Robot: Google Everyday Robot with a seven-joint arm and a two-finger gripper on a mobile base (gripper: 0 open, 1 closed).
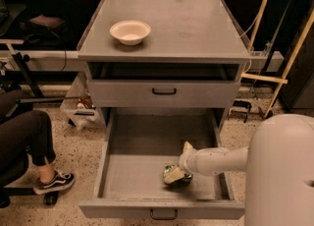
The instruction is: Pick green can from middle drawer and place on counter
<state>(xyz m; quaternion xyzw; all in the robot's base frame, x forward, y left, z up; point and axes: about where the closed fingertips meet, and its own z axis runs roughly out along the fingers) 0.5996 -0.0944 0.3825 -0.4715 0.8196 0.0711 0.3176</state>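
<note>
Desk point(196, 28): sitting well above the open drawer and carrying a cream bowl point(130, 32) on its left front part; probably risking a knock to the bowl if setting down on that side, so judging the bare right half safer.
Middle drawer point(128, 177): standing pulled out, tall right wall running just beside the arm; possibly risking a scrape or snag on that wall when rising at a slant.
Upper drawer front point(164, 92): hanging over the rear of the open drawer; likely risking a bump from below if lifting before drawing back.
Arm point(221, 160): reaching in from the right over the right wall, sloping down and leftward, wrist lying low near the drawer floor.
Tool point(174, 174): resting at the can, touching and partly covering it; standing open, not gripping.
Green can point(182, 178): lying on the drawer floor, front right area; being dented and shiny, probably risking a slip or roll under an off-centre grip.
</note>
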